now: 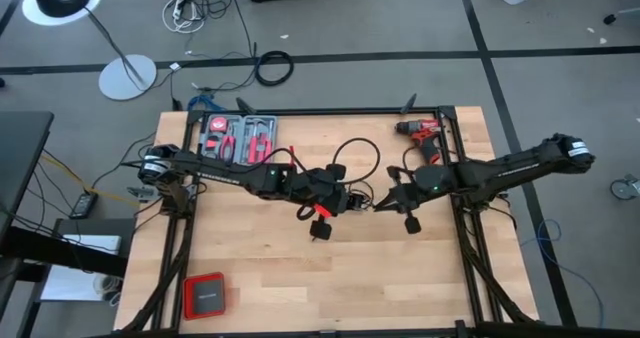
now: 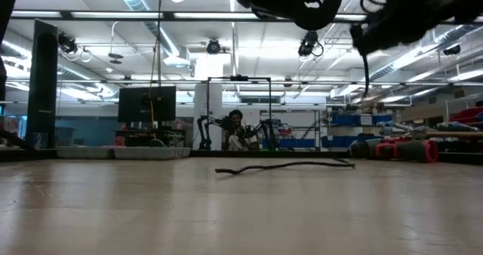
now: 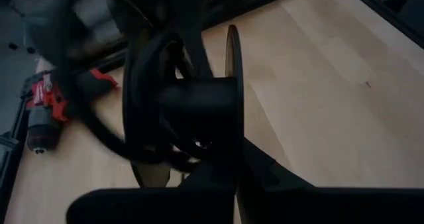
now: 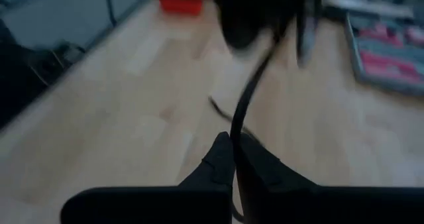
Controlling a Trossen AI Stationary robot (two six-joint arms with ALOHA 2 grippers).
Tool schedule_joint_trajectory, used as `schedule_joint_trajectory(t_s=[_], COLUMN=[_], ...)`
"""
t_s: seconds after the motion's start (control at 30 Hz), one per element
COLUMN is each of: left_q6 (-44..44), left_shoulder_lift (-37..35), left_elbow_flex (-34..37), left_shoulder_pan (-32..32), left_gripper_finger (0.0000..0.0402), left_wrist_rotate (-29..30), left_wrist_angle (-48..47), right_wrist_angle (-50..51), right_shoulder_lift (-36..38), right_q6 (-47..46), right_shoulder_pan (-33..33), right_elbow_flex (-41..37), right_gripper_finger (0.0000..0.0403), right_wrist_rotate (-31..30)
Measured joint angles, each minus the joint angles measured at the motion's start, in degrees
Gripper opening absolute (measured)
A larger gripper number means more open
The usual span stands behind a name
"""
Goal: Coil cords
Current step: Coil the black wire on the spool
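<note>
A thin black cord lies in a gentle wave on the table (image 1: 352,156), and a stretch of it shows lying flat in the low view (image 2: 279,164). My left gripper (image 1: 338,202) is above the table's middle, shut on a black spool (image 3: 199,98) with turns of cord around its hub. My right gripper (image 1: 386,204) is close to the right of the spool and shut on the cord (image 4: 246,98). A red drill (image 1: 425,138) lies at the far right. My left gripper holds the black spool between its flanges, at the hub's near side (image 3: 212,141). The gripper's own body hides the exact place of contact. The spool is lifted clear of the table, its axis about level. My right gripper pinches the cord (image 4: 236,132) between its two fingertips, as a single strand. The cord runs fairly straight from the fingers to the spool ahead, clear of the table.
An open tool case (image 1: 238,138) lies at the far left. A red box (image 1: 205,295) sits at the near left corner. The drill also shows in the left wrist view (image 3: 46,114). Bare wood lies near the table's front edge (image 1: 340,288).
</note>
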State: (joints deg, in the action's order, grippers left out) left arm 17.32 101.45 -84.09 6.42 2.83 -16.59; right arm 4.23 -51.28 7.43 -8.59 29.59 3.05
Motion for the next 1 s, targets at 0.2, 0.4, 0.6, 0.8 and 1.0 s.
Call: schedule_joint_trajectory(t_s=[0.2,0.4,0.6,0.8,1.0], left_q6=[0.08,0.73,2.40,4.02,4.96], left_shoulder_lift=[0.02,0.02,0.02,0.09,0.11], left_elbow_flex=[0.00,0.00,0.00,0.00,0.02], left_shoulder_pan=[-0.04,-0.04,-0.04,0.52,0.98], left_gripper_finger=[0.0000,0.0000,0.0000,0.0000,0.0000], left_wrist_rotate=[-0.11,0.20,1.48,1.62,2.92], left_wrist_angle=[0.22,0.41,0.61,2.92,3.14], right_wrist_angle=[7.21,10.63,14.98,22.35,27.22], right_shoulder_lift=[0.60,0.58,0.60,0.60,0.62], right_q6=[-1.90,-8.68,-16.85,-25.33,-31.88], right_shoulder_pan=[-2.79,-7.98,-12.10,-12.76,-12.37], right_elbow_flex=[2.56,1.30,0.95,0.95,0.95], right_gripper_finger=[0.0001,0.0000,0.0000,0.0000,0.0000], right_wrist_rotate=[2.55,0.57,-5.54,-10.45,-9.78])
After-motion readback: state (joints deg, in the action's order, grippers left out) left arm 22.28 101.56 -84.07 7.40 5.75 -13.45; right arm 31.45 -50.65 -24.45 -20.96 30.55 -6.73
